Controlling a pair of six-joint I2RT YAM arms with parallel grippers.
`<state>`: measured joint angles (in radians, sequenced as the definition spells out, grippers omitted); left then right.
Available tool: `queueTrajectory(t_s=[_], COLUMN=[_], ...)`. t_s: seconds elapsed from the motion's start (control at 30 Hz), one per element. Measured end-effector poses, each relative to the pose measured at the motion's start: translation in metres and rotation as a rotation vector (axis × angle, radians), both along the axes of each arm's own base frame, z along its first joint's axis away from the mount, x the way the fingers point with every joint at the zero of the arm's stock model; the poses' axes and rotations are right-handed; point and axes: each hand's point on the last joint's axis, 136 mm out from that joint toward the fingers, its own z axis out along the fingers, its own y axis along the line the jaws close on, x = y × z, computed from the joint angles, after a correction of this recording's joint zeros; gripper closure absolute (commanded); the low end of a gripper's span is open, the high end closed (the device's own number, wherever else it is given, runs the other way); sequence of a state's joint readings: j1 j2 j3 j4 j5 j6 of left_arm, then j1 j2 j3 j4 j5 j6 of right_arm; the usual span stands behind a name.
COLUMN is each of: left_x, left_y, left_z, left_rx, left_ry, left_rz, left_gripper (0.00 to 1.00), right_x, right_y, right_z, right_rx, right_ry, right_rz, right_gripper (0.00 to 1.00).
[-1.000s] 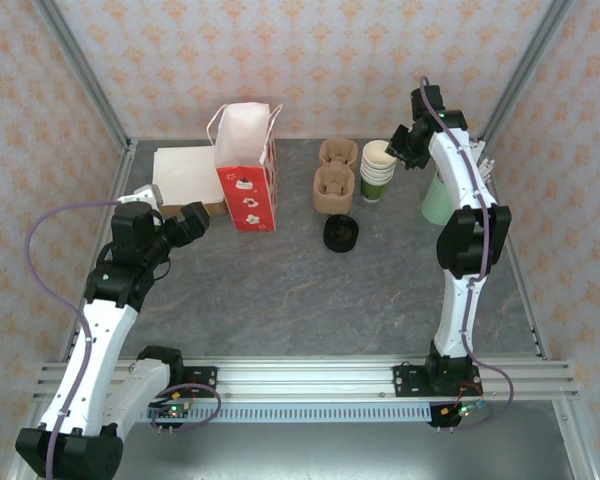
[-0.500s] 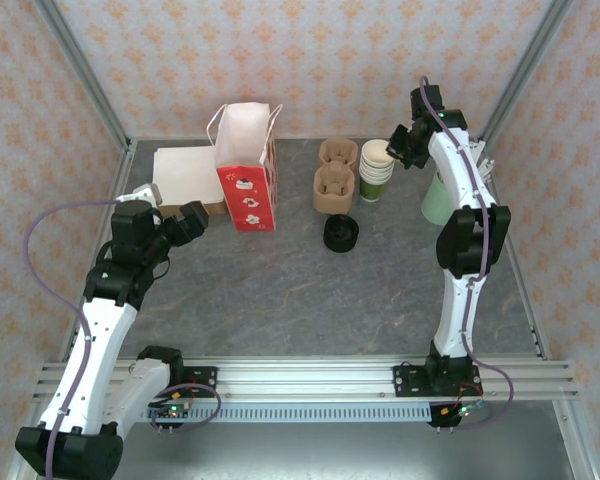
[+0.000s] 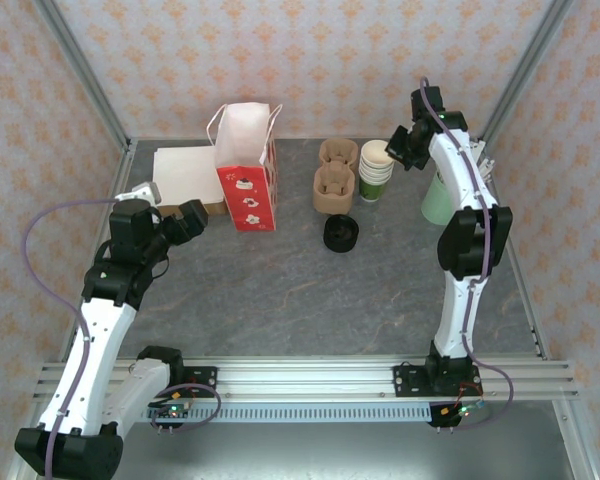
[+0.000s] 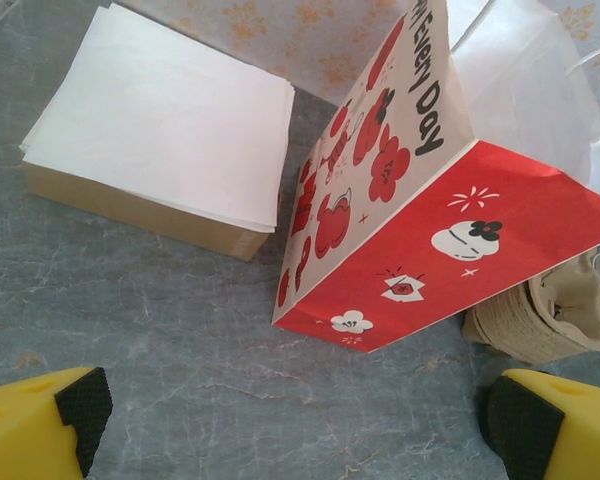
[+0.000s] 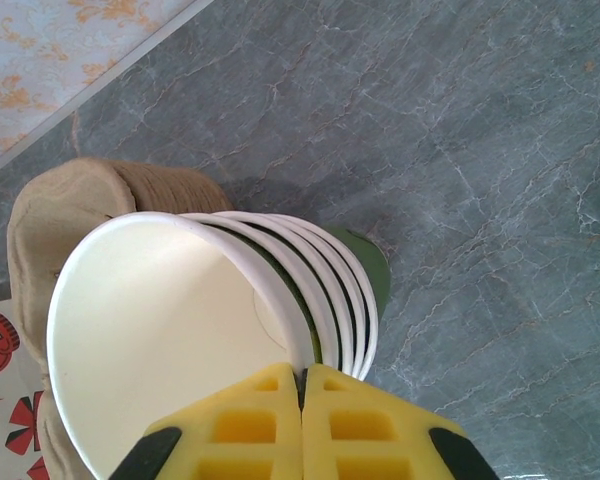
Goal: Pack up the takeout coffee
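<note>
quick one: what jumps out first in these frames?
The red-and-white gift bag standing upright at the back, left of centre. Next, the right gripper at the back right, pinched shut on the rim of the top cup in the stack of green cups. The black lid sits untouched mid-table, in front of the stack.

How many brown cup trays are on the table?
1. One brown tray sits at the back beside the green cup stack; its second well is just in front of the first, right of the red bag. More could be nested underneath.
</note>
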<state>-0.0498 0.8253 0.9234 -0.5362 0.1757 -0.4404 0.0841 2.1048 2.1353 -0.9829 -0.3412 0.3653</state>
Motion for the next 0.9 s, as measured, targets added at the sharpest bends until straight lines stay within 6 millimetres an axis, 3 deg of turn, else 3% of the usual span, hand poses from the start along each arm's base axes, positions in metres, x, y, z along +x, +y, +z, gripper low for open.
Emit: queueTrajectory(t_s=[0.17,0.47,0.73,0.9], left_x=[0.000,0.000,0.001,-0.001], left_y=[0.000,-0.001,-0.011,-0.022], left_z=[0.005,0.007,0.022,0.033], left_rx=[0.002,-0.003,-0.039,-0.075], left_ry=[-0.011,-0.015,-0.048,-0.066], left_rz=[-0.001,-0.007,-0.056,-0.108], left_gripper=[0.00,0.00,0.00,0.00], right_x=[-0.006,-0.008,-0.020,-0.039], right_y=[-0.001,-0.002,-0.001,0.004], right_z=[0.009,0.043,0.084,0.112], right_rx=[0.005,0.029,0.044,0.085], right_ry=[-0.031,-0.124,-0.207,-0.253], right_rz=[-0.002,0.002,0.005,0.017], right_gripper=[0.94,0.94,0.94,0.94])
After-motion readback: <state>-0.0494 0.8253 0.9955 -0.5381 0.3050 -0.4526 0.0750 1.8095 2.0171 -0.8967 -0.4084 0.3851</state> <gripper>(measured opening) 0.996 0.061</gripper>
